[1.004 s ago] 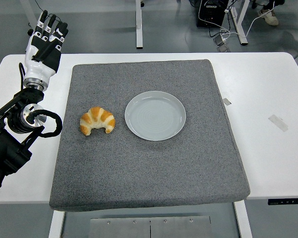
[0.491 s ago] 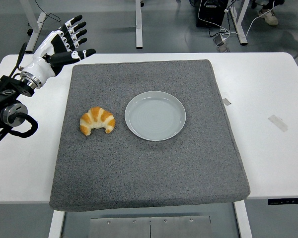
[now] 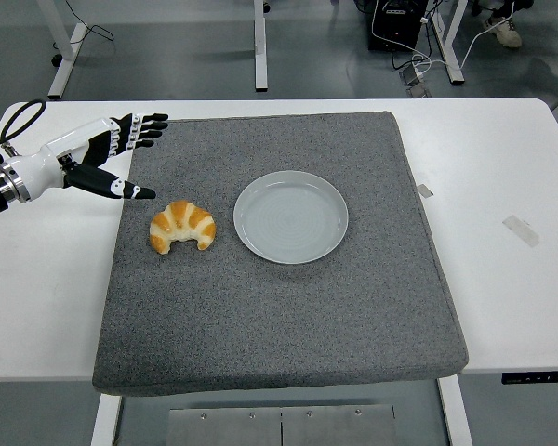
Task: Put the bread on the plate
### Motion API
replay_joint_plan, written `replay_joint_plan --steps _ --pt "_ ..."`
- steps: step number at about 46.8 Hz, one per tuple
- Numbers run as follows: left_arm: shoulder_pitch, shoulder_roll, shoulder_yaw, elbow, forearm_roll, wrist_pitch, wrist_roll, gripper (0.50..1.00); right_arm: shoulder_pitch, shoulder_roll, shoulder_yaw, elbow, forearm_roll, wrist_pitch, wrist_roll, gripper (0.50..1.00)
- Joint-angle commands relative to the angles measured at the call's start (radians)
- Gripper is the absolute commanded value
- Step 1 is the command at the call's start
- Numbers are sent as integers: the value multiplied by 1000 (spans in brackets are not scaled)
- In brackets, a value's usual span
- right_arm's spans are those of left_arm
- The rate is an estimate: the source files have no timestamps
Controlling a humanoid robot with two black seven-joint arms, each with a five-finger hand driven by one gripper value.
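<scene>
Left hand [image 3: 102, 153]: held over the mat's far-left edge, fingers spread, nothing gripped.
Bread [image 3: 182, 226]: lying on mat [image 3: 279, 316], just left of plate [image 3: 291, 216].

A large grey mat [image 3: 279, 307] lies across the middle of the white table [image 3: 511, 307], its near edge hanging slightly past the table's near edge. At about 3 o'clock from the mat's centre, two small pieces of clear tape stick to the bare tabletop: one [image 3: 425, 190] just beside the mat's right edge, the other [image 3: 521, 229] farther right. Beyond the table, at 12 o'clock, a white desk leg [image 3: 259, 42] stands on the grey floor; at 1 o'clock sits a black box [image 3: 395, 23] with cables [image 3: 428, 46] trailing.
</scene>
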Motion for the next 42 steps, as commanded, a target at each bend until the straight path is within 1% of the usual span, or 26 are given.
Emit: replay_joint_plan --steps 1,5,15,22,29,36,42 --pt "2 17 13 1 43 5 -13 972 0 0 0 0 0 0 0 1000" --pt "2 20 13 1 83 11 -18 972 0 0 0 2 0 0 0 1000" --pt "-4 6 13 1 244 87 -21 961 2 0 -2 2 0 0 0 1000" --pt "-12 -34 14 2 273 121 -21 942 2 0 0 0 0 0 1 1000" --pt "-10 -56 28 2 322 181 -21 937 2 0 0 0 0 0 0 1000" --pt "-13 -98 56 8 375 239 -19 937 2 0 0 0 0 0 0 1000" --pt "-20 -120 65 21 376 252 -16 936 2 0 0 0 0 0 0 1000"
